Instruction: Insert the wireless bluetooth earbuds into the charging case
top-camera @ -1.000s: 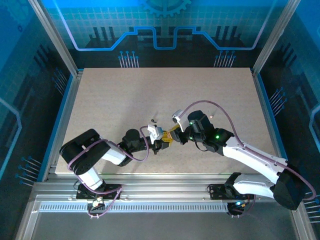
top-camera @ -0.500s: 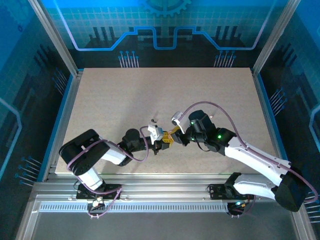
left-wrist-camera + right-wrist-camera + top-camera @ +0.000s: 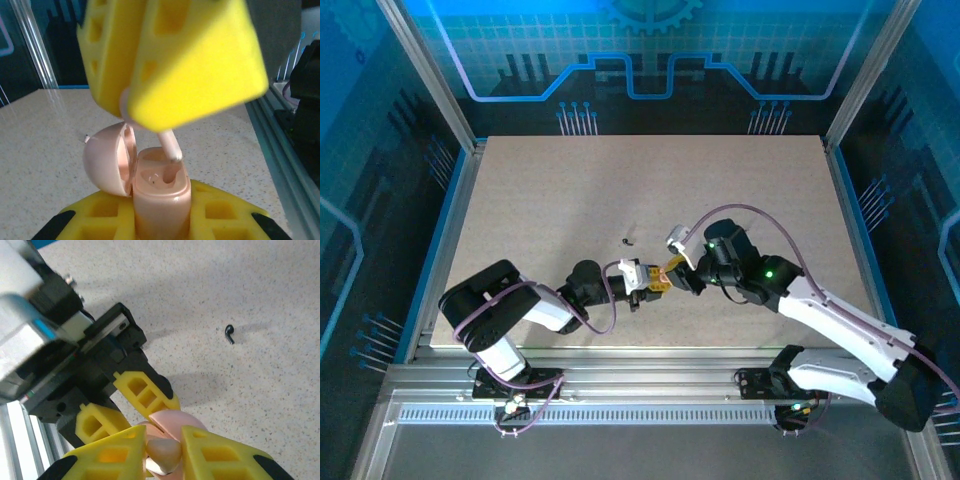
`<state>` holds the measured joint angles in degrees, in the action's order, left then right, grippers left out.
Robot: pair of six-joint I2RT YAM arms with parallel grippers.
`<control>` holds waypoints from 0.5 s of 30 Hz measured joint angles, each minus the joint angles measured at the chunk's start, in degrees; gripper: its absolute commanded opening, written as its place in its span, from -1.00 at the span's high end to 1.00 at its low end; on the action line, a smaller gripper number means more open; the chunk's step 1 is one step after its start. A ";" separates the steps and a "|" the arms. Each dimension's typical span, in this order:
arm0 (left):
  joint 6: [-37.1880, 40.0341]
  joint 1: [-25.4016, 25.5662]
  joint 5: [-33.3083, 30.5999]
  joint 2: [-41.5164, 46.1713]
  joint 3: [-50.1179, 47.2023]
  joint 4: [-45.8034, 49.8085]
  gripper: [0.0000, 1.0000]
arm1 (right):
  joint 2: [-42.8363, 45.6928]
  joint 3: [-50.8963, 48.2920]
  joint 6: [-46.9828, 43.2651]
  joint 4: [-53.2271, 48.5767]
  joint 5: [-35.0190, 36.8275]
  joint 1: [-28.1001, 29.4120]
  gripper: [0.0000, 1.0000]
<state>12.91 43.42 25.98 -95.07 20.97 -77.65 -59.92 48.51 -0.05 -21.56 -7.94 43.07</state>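
Two grippers meet: left gripper [image 3: 160, 226] clamps the open case [image 3: 161, 192] upright as a steady target. Right gripper [image 3: 163, 454] pinches the pink earbud [image 3: 169, 146], stem at the socket mouth. Black earbud [image 3: 229, 333] lies apart on the table [image 3: 570, 180].

Have left end effector [image 3: 650, 282] and right end effector [image 3: 672, 270] nose to nose on front half of table [image 3: 570, 190], left one on the left. Have charging case [image 3: 160, 195] upright in left end effector, lid [image 3: 107, 160] swung open to its left. Have earbud [image 3: 170, 150] in right end effector directly above, stem tip down at case mouth. Have second earbud [image 3: 229, 333] lying on table behind both, apart.
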 measured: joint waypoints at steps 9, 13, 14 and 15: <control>7.56 1.53 -2.56 0.00 0.00 -0.72 0.67 | 3.43 -0.02 -0.02 -0.04 0.87 0.00 0.53; 8.96 2.10 -3.34 0.00 -0.02 -0.72 0.67 | 3.17 -0.02 -0.02 -0.44 1.55 0.00 0.53; 9.22 2.16 -3.61 0.00 -0.04 -0.72 0.67 | 2.97 -0.02 -0.02 -0.48 1.70 0.00 0.53; 9.57 2.21 -3.74 0.00 -0.07 -0.72 0.66 | 2.69 -0.02 -0.02 -0.50 1.90 0.00 0.53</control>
<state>22.48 45.63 22.24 -95.07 20.91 -78.37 -57.23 48.49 -0.08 -22.06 -6.04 43.07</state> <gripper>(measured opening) 0.205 0.235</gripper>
